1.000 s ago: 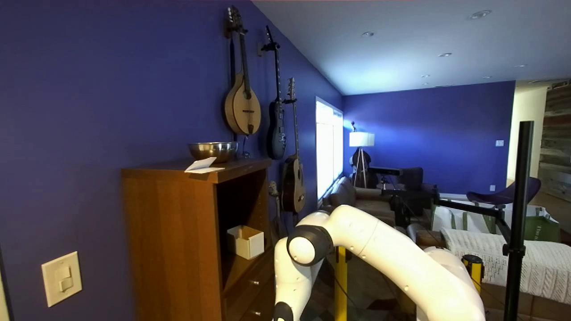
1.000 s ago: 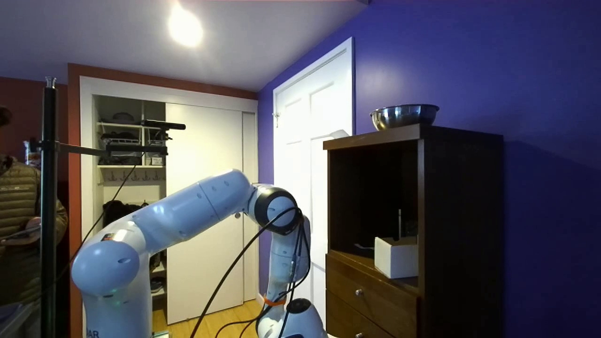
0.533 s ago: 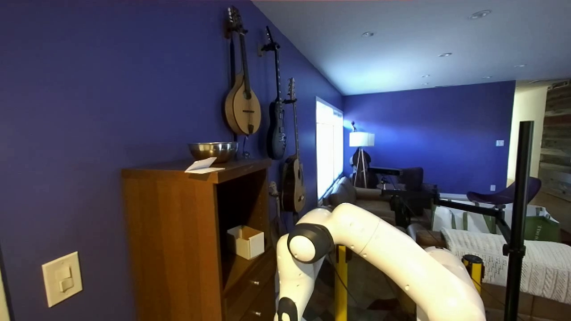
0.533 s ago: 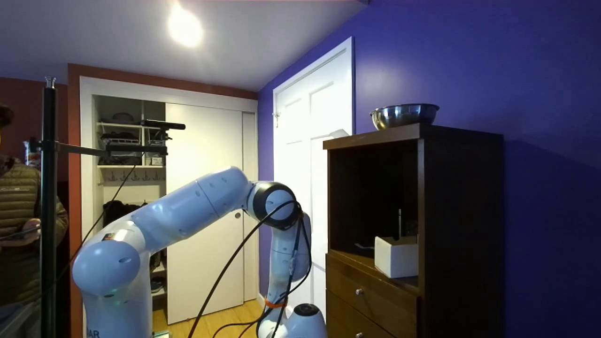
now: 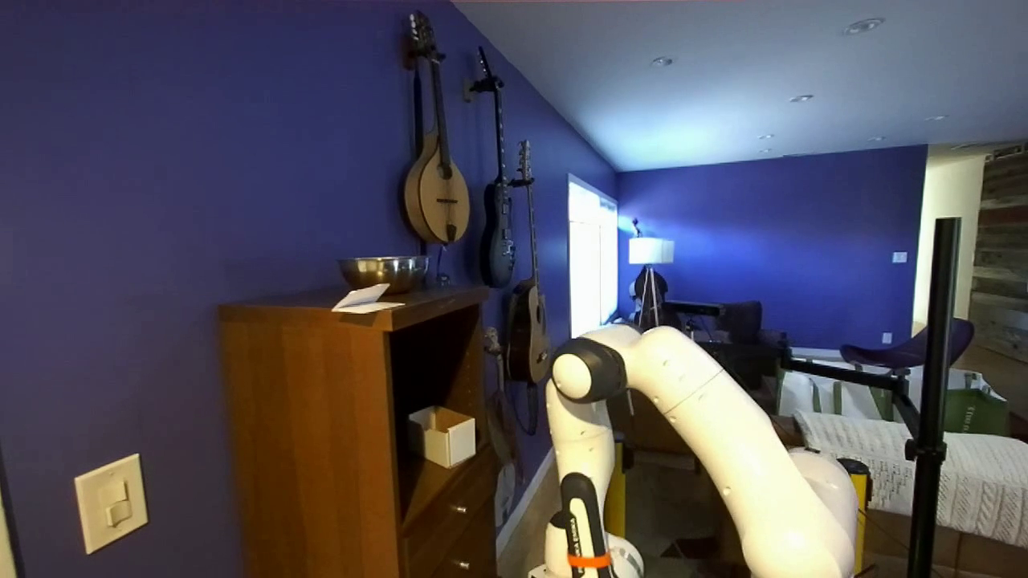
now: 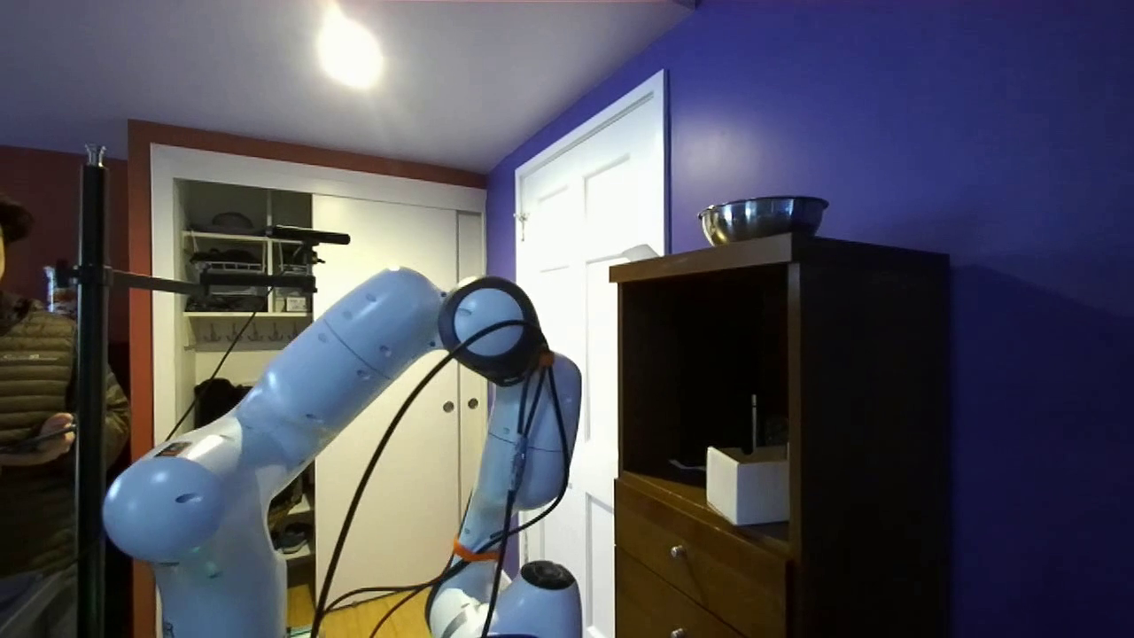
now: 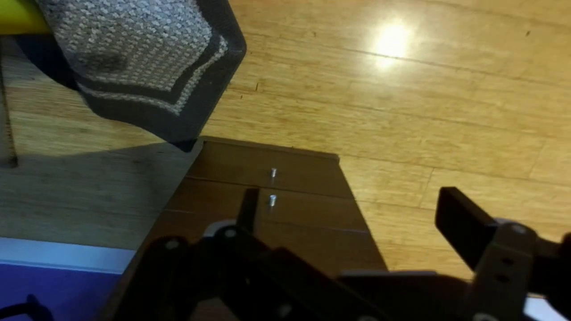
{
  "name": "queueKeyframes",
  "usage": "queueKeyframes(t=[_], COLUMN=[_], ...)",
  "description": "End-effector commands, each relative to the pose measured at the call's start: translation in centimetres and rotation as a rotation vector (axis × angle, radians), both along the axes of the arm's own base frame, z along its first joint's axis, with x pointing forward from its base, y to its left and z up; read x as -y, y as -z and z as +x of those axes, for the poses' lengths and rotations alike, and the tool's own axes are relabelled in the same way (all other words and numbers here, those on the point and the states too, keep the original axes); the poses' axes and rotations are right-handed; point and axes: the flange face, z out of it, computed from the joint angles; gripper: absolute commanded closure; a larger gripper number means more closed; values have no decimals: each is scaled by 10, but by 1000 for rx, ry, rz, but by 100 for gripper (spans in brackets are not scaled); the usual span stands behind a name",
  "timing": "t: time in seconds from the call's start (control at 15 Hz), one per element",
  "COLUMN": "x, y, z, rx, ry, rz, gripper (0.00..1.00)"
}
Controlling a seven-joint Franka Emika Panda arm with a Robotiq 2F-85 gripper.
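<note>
My gripper [image 7: 350, 207] is open in the wrist view, with nothing between its dark fingers. It is below the frame in both exterior views. Behind the fingers in the wrist view is the drawer front of a brown cabinet [image 7: 312, 209] with small metal knobs [image 7: 272, 200]. The cabinet also shows in both exterior views [image 5: 313, 417] [image 6: 868, 425]. A metal bowl [image 5: 385, 273] [image 6: 764, 220] and a folded white paper [image 5: 365, 301] lie on its top. An open white box [image 5: 451, 443] [image 6: 747, 487] stands on its open shelf. I see no contact between gripper and cabinet.
The white arm [image 5: 715, 417] stands beside the cabinet, with loose black cables [image 6: 381, 461]. A grey-black mat [image 7: 134, 40] lies on the wood floor [image 7: 401, 111]. Instruments [image 5: 438, 193] hang on the blue wall. Black camera posts [image 5: 936, 385] [image 6: 91, 381] stand nearby. A person [image 6: 44, 381] is at one edge.
The arm has risen and drawn back from the cabinet, mostly in the last half second. Its orange band has come into view in an exterior view. Bowl, paper and box have not moved.
</note>
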Motion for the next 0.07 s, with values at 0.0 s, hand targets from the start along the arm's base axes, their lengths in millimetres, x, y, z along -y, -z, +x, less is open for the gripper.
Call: queueKeyframes(t=[0.0], x=[2], y=[-10], z=[-16], rx=[-5], ry=[-47], rz=[25], gripper=[0])
